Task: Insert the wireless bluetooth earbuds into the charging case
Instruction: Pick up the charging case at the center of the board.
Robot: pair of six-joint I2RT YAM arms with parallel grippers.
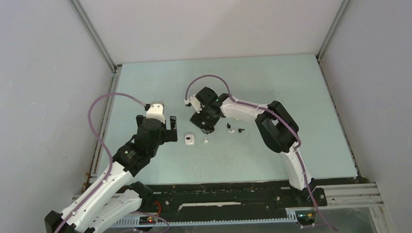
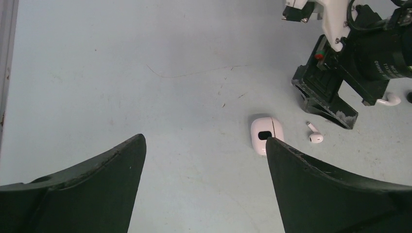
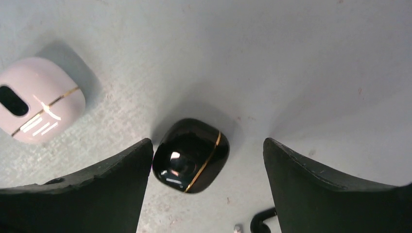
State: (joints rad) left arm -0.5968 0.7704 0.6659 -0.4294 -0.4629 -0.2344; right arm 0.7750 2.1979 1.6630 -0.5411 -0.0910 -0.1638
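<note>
A glossy black charging case (image 3: 191,155) with a gold seam lies shut on the table between the fingers of my open right gripper (image 3: 208,141), close against the left finger. In the top view that gripper (image 1: 206,127) hides it. A white charging case (image 1: 189,140) lies shut to the left of it, also in both wrist views (image 2: 265,133) (image 3: 39,107). One white earbud (image 2: 315,135) rests just right of the white case, another (image 2: 390,100) lies farther off. A black earbud (image 3: 262,223) sits by my right finger. My left gripper (image 2: 205,141) hangs wide open and empty, left of the white case.
The pale green table (image 1: 276,87) is walled in grey on three sides, with metal rails along its left edge (image 1: 107,115) and right edge (image 1: 337,111). The right arm's black wrist body (image 2: 340,82) stands just beyond the white case.
</note>
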